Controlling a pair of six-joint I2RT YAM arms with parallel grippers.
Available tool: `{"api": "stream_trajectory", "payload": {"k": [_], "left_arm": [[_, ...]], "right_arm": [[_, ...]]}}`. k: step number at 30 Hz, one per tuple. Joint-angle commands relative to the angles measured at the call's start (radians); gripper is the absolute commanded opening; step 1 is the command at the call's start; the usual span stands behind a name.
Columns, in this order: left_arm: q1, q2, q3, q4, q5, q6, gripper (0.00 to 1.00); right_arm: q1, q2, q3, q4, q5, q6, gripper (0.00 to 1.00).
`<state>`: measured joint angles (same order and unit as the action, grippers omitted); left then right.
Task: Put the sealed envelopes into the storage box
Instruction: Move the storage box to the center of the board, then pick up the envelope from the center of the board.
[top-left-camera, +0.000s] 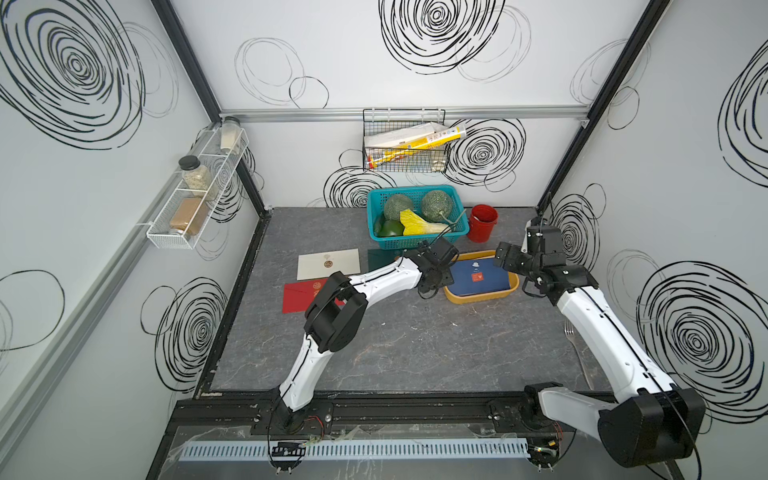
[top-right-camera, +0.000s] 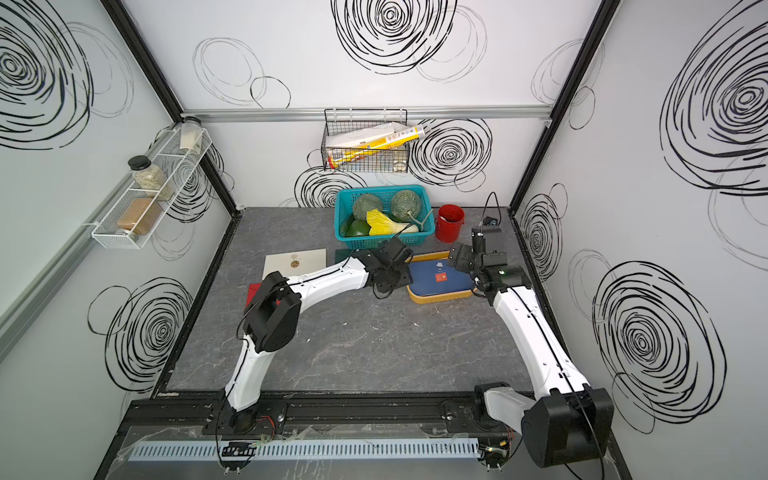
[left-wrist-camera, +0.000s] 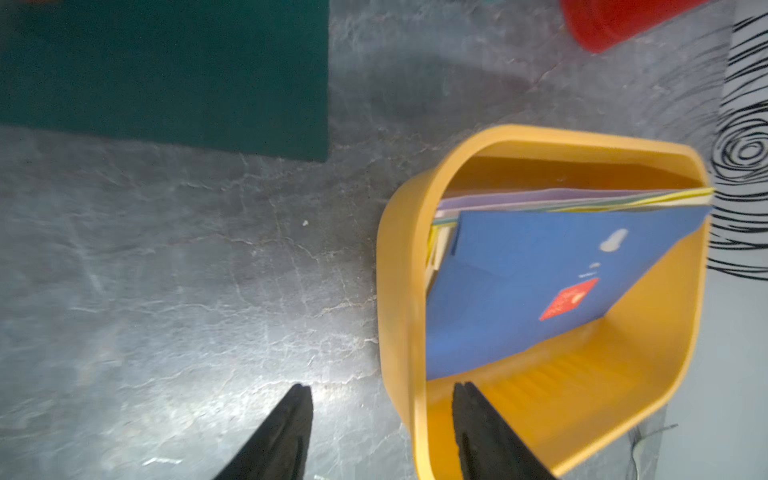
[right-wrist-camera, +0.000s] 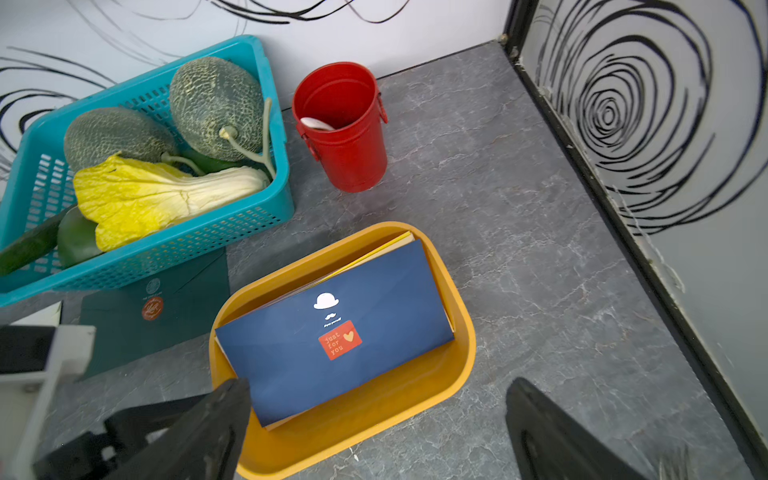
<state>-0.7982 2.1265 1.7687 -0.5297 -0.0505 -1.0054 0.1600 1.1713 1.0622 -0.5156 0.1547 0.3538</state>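
The orange-yellow storage box (top-left-camera: 482, 298) (top-right-camera: 439, 297) (left-wrist-camera: 399, 270) (right-wrist-camera: 465, 332) sits at the right of the table. A navy envelope (top-left-camera: 480, 276) (top-right-camera: 440, 276) (left-wrist-camera: 540, 282) (right-wrist-camera: 332, 332) lies on top inside it, over lilac and yellow envelopes (left-wrist-camera: 540, 199). On the table lie a dark green envelope (top-left-camera: 380, 259) (left-wrist-camera: 166, 70) (right-wrist-camera: 166, 316), a white one (top-left-camera: 328, 264) (top-right-camera: 295, 262) and a red one (top-left-camera: 301, 295) (top-right-camera: 252, 293). My left gripper (left-wrist-camera: 382, 388) is open and empty, straddling the box's left wall. My right gripper (right-wrist-camera: 378, 386) hangs wide open over the box's right end.
A teal basket (top-left-camera: 415, 245) (right-wrist-camera: 166, 249) of melons and cabbage stands behind the box, with a red bucket (top-left-camera: 482, 224) (right-wrist-camera: 345, 145) to its right. A fork (top-left-camera: 569, 332) lies by the right wall. A wire basket (top-left-camera: 403, 141) hangs on the back wall.
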Motion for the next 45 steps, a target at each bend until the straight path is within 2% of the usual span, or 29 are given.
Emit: {"api": "stream_trajectory", "payload": {"k": [1, 5, 8, 11, 18, 24, 34, 41, 45], "left_arm": [[0.074, -0.172, -0.033, -0.005, -0.039, 0.114, 0.64], [0.188, -0.264, -0.188, 0.020, -0.077, 0.238, 0.71], [0.241, -0.224, -0.221, -0.020, -0.116, 0.325, 0.82], [0.246, -0.156, -0.220, -0.025, -0.174, 0.394, 0.85], [0.257, -0.077, -0.212, 0.035, -0.226, 0.440, 0.92], [0.275, -0.022, -0.191, 0.056, -0.245, 0.432, 0.92], [0.294, 0.093, -0.110, 0.076, -0.190, 0.480, 0.91], [0.297, 0.143, -0.097, 0.051, -0.144, 0.524, 0.89], [0.285, 0.171, -0.096, -0.013, -0.197, 0.534, 0.88]], "right_arm": [[-0.002, -0.014, -0.011, 0.036, -0.100, -0.069, 1.00], [0.009, -0.013, -0.013, 0.055, -0.170, -0.081, 1.00], [0.051, -0.008, -0.010, 0.066, -0.167, -0.075, 1.00], [0.114, 0.010, 0.020, 0.062, -0.134, -0.069, 1.00], [0.182, 0.044, 0.051, 0.066, -0.134, -0.047, 1.00], [0.205, 0.050, 0.025, 0.080, -0.142, -0.038, 1.00], [0.230, 0.042, 0.046, 0.060, -0.165, -0.044, 1.00], [0.297, 0.034, 0.030, 0.055, -0.171, -0.043, 1.00], [0.327, 0.030, 0.016, 0.048, -0.154, -0.037, 1.00]]}}
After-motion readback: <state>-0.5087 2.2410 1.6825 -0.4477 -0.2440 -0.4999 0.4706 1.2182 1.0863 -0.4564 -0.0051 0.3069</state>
